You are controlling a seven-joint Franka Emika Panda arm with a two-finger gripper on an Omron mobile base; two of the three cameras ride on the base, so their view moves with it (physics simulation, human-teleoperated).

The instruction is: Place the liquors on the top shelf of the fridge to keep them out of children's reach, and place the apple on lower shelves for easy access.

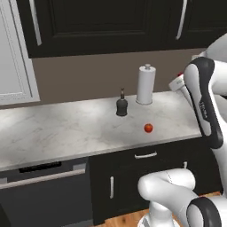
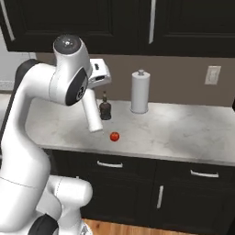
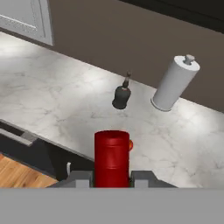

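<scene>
The red cap (image 3: pixel 112 157) of the slim white bottle (image 2: pixel 93 120) stands nearest the hand camera, clamped between the two dark fingers (image 3: pixel 80 180) of the gripper (image 3: pixel 112 178), which hold the bottle lifted above the marbled grey counter (image 1: pixel 57 131). Just past the cap, partly hidden by it, the small red apple (image 1: pixel 148 128) sits on the counter. Farther beyond the fingers stands the squat dark bottle (image 1: pixel 122 105), with the white paper towel roll (image 1: pixel 146 84) beside it.

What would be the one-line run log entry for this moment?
gripper: shut on white bottle, lifted | dark bottle: on counter | apple: on counter | fridge: not reached
</scene>
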